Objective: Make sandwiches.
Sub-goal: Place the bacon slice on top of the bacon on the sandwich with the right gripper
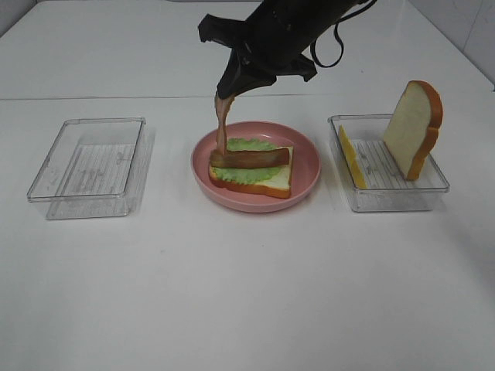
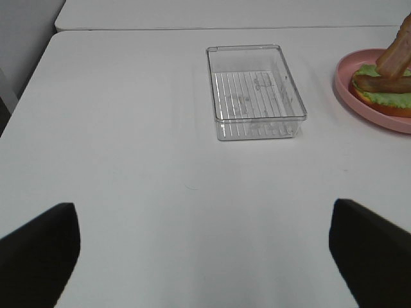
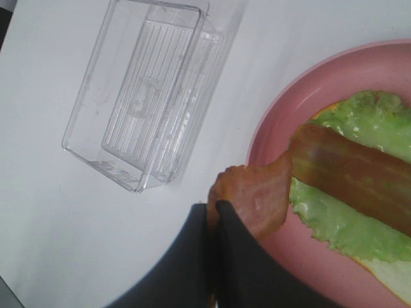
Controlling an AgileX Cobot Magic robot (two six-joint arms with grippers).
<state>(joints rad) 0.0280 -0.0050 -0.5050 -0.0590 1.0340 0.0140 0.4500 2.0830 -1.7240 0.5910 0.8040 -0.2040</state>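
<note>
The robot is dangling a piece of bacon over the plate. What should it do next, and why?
Probably lower it. The right pincer is shut on the top end of the hanging bacon strip, whose bottom end hangs down by the lettuce. Moving down and sideways should lay it flat beside the other strip; then it could let go.

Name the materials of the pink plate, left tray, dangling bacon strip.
The pink plate looks like matte plastic: even colour, soft sheen. The left tray looks like clear rigid plastic, see-through walls. The dangling bacon strip seems soft rubber, hanging limp.
</note>
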